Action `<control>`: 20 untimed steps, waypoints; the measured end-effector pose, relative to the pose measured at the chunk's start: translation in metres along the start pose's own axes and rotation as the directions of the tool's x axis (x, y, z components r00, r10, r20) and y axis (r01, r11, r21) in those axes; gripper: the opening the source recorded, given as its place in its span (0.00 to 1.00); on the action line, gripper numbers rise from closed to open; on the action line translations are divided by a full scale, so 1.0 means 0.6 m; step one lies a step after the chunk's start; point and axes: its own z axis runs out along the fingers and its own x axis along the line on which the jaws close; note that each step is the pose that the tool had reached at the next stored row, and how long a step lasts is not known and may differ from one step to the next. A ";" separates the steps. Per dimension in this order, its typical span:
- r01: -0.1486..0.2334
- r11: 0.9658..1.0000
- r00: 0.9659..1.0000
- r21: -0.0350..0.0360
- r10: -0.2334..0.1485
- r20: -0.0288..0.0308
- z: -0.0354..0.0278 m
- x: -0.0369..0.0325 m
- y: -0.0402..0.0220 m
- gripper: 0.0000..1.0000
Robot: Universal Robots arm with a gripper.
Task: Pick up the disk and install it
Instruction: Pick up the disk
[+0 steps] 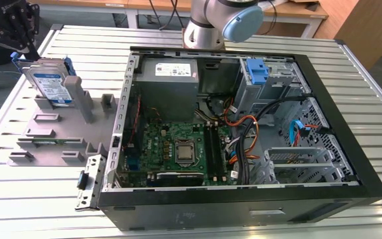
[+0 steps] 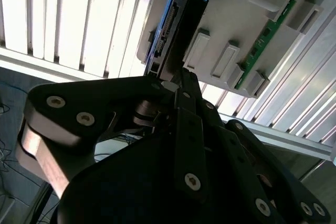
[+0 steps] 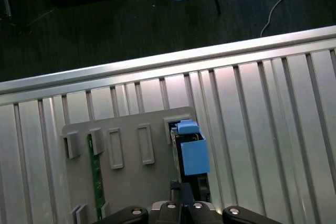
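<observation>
On the grey rack [image 1: 51, 149], the disk [image 1: 50, 85] stood up on its edge in an end slot. The claw [image 1: 17, 42] hung over that end of the rack, right by the disk's tip. I could not tell if the claw was open or shut. A green strip [image 3: 95, 182] sat in another slot of the rack. Beside the rack lay the open computer case [image 1: 211, 214], both on the table [image 1: 98, 40].

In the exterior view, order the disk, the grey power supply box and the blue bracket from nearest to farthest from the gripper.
1. disk, beside the gripper, outside the case
2. grey power supply box, inside the case
3. blue bracket, toward the exterior view's right
</observation>
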 end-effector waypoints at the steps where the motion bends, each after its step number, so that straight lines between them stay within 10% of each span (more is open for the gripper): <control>1: 0.000 1.000 1.000 0.000 0.000 0.000 0.000 0.000 0.000 0.11; 13: 0.006 1.000 1.000 0.001 -0.006 0.008 0.001 -0.005 -0.002 0.11; 20: 0.018 1.000 1.000 0.017 -0.018 0.021 0.002 -0.005 -0.003 0.11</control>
